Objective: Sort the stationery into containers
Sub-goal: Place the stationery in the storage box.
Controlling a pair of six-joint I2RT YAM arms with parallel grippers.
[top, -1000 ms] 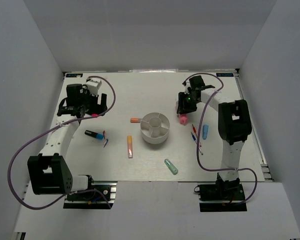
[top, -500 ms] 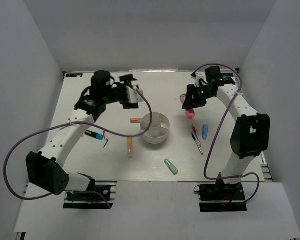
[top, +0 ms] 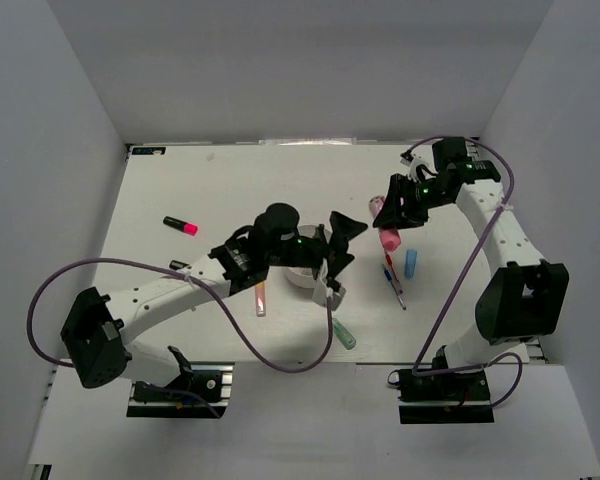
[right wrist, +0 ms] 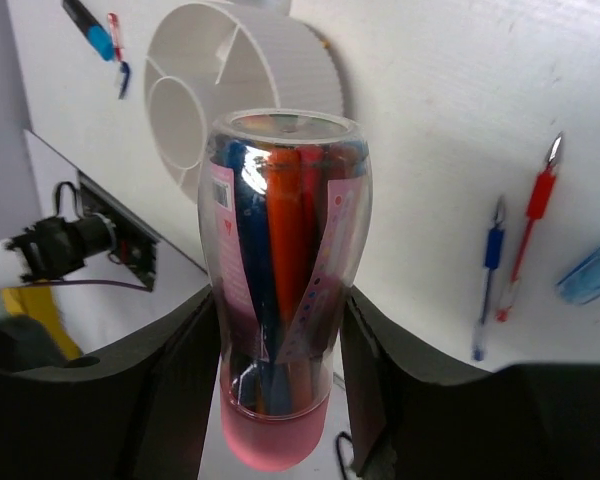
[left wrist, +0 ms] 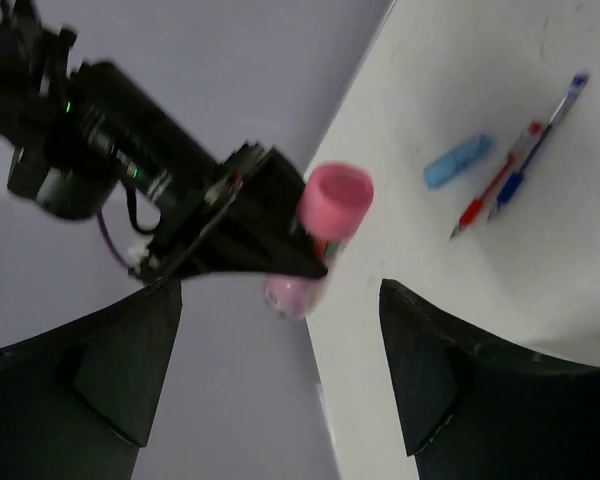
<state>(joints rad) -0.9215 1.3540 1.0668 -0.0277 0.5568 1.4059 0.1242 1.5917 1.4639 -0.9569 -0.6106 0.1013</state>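
My right gripper (top: 392, 215) is shut on a clear tube with a pink cap (top: 388, 236), held above the table right of the white cup (top: 302, 276). In the right wrist view the tube (right wrist: 285, 250) holds blue and orange pens between my fingers (right wrist: 190, 350). My left gripper (top: 342, 245) is open and empty over the cup's right side, and its arm hides much of the cup. In the left wrist view, between the open fingers (left wrist: 110, 370), I see the right gripper with the tube (left wrist: 330, 205). Red and blue pens (top: 393, 281) and a blue highlighter (top: 411, 263) lie below the tube.
A pink-and-black highlighter (top: 181, 224) lies at the far left. An orange marker (top: 260, 295) lies left of the cup and a mint-green one (top: 342, 333) in front of it. The right wrist view shows the cup (right wrist: 230, 90) and a black-and-blue highlighter (right wrist: 90, 25) beyond it.
My left arm has swung from the far left across to the cup, open. The pink highlighter now lies on the table at the left. My right gripper has lifted the tube up and to the right.
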